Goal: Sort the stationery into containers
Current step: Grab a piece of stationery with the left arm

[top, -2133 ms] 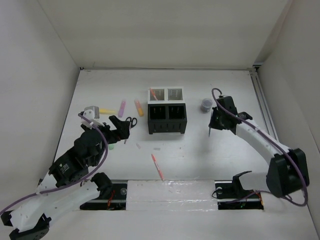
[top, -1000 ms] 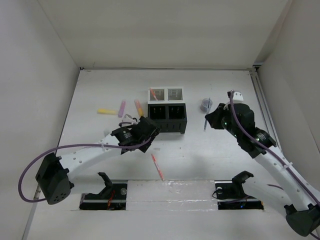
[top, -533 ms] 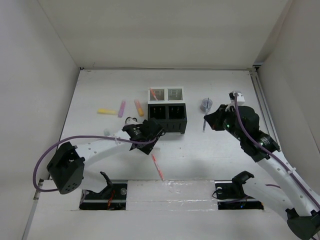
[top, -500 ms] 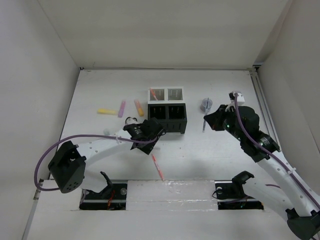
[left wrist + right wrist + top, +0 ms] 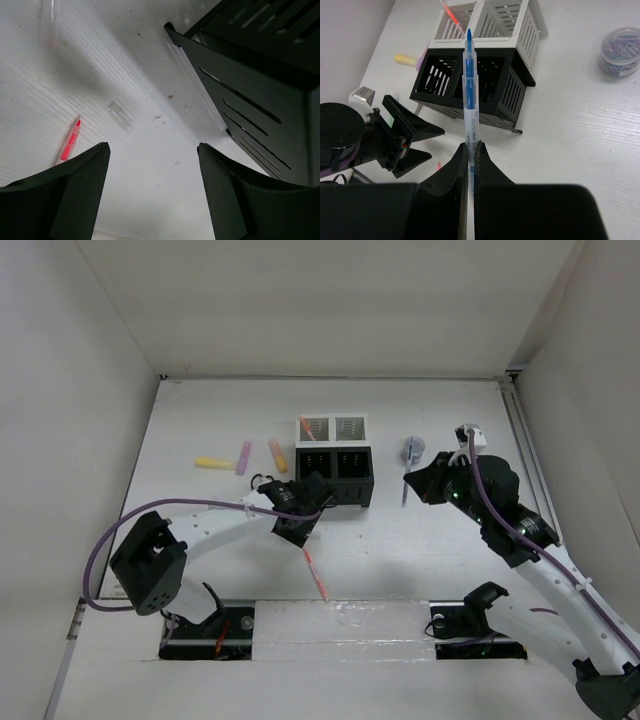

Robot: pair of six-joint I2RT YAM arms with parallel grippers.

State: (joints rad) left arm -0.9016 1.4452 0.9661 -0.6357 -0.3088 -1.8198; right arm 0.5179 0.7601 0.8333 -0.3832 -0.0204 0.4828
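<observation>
My right gripper [image 5: 471, 147] is shut on a blue-tipped pen [image 5: 469, 90] and holds it above the table, right of the organiser; the same gripper [image 5: 418, 480] and pen [image 5: 404, 488] show in the top view. The organiser has two white compartments [image 5: 333, 427] behind two black ones [image 5: 335, 475]. A red pen [image 5: 449, 9] leans in the left white compartment. My left gripper [image 5: 300, 512] is open and empty by the left black compartment's front corner [image 5: 260, 90]. Another red pen [image 5: 316, 573] lies near the front edge, and it also shows in the left wrist view [image 5: 70, 146].
Yellow [image 5: 212, 463], pink [image 5: 243, 456] and orange [image 5: 277, 455] highlighters lie left of the organiser. Black scissors [image 5: 260, 480] lie by my left arm. A round tub of paper clips [image 5: 412, 449] stands right of the organiser. A clear cap [image 5: 121, 116] lies near the red pen.
My left arm has swung right from the scissors to the front of the black compartments. My right gripper has lifted and moved left with the pen.
</observation>
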